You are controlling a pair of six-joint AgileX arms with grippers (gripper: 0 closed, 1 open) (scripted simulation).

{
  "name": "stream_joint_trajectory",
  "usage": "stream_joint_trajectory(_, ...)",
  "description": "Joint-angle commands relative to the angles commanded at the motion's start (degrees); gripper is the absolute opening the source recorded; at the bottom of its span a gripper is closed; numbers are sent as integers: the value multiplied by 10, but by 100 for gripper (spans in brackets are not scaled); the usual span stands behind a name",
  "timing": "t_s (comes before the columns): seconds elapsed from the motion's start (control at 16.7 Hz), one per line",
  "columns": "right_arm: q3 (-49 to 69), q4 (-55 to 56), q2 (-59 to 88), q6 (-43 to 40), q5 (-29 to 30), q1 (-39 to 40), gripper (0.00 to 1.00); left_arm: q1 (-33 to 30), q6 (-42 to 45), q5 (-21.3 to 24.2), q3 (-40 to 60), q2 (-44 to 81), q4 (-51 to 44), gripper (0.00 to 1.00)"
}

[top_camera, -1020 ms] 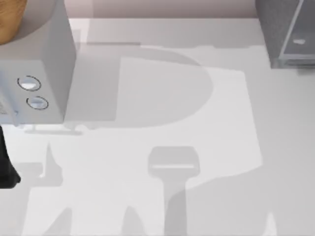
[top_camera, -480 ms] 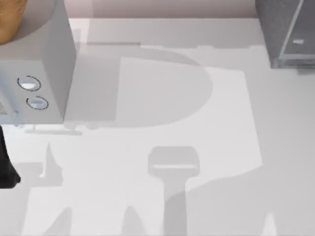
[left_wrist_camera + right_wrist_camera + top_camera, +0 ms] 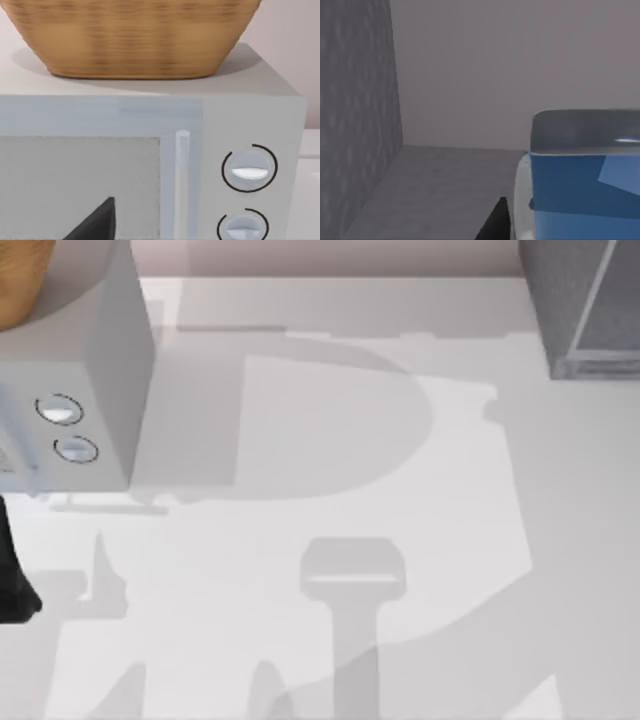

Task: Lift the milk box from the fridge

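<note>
The milk box [image 3: 580,185], blue with white edges and a grey top, is very close in the right wrist view, inside the fridge [image 3: 355,125], whose dark grey wall and floor surround it. My right gripper [image 3: 555,225] is shut on the carton. One dark finger [image 3: 495,222] lies against the carton's side and the other is hidden behind it. In the top view the fridge [image 3: 580,300] stands at the far right corner, with its glassy panel showing plain grey. My left arm [image 3: 14,585] is parked at the table's left edge.
A light grey box with two round dials [image 3: 70,390] stands at the far left, close in front of the left wrist [image 3: 250,167]. A woven basket [image 3: 130,35] sits on top of it. Arm shadows fall across the white table [image 3: 330,490].
The pale fleck seen through the fridge's panel in the top view has vanished. The arm shadows on the right and near side of the table have shifted. The left arm has not moved.
</note>
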Motion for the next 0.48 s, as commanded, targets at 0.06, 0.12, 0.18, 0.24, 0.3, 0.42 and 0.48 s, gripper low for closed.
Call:
stream_joint_trajectory(0.06,0,0,0,0,0,0,0,0,0,0,0,0,0,100)
stream_joint_trajectory(0.12,1,1,2,1,0,0,0,0,0,0,0,0,0,100)
stream_joint_trajectory(0.18,-1,2,1,1,-1,0,0,0,0,0,0,0,0,100)
stream_joint_trajectory(0.24,-9,6,-3,1,-2,-1,0,0,0,0,0,0,0,100)
stream_joint_trajectory(0.3,-22,14,-12,1,-5,-3,0,0,0,0,0,0,0,100)
stream_joint_trajectory(0.42,-68,36,-36,1,-11,-10,0,0,0,0,0,0,0,100)
stream_joint_trajectory(0.48,-100,49,-50,1,-15,-13,0,0,0,0,0,0,0,100)
